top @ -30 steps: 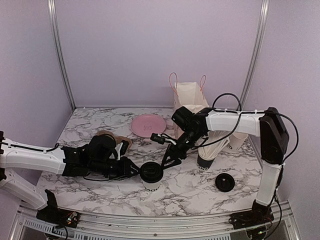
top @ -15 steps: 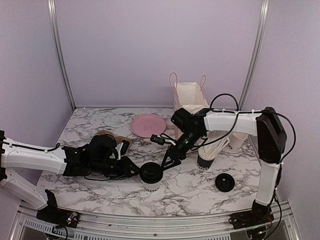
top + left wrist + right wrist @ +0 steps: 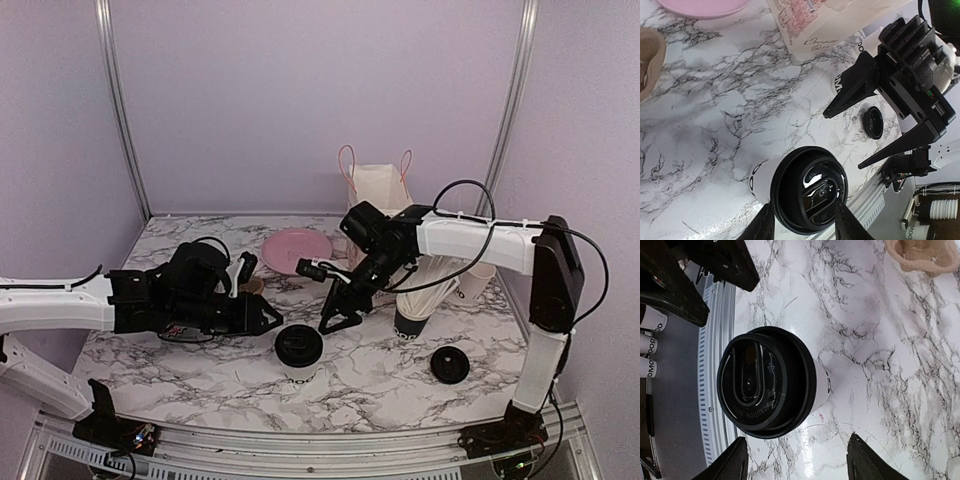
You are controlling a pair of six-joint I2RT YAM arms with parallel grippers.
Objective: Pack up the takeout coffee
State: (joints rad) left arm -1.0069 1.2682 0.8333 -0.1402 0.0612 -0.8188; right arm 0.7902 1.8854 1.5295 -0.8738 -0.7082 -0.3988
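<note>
Two grippers were pictured flanking one takeout coffee near the front of the marble table (image 3: 380,392). On the left, the left gripper (image 3: 268,320) was seen with its fingers spread and nothing held, its tips just beside the cup; in its wrist view the black lid (image 3: 810,197) was framed between the two fingers. At the centre, the takeout coffee (image 3: 300,350) was found upright with its lid seated, touched by neither arm as far as could be told. Just to its right and a little behind, the right gripper (image 3: 337,322) was likewise seen parted and empty, angled down toward the cup. Further right and to the rear, the paper bag (image 3: 380,195) was left standing upright, well apart from the cup, and a spare lid (image 3: 449,364) was seen lying flat at the near right. The step in hand was judged to be the pick-up of the lidded cup for the bag. It was thought best done by one arm only, probably the right, being nearer the bag, with the other kept clear. The paper wall should be taken below the lid's rim and pressed lightly enough that the cup is not crushed or the lid popped. The cup should be kept upright until it is lowered straight through the bag's mouth.
</note>
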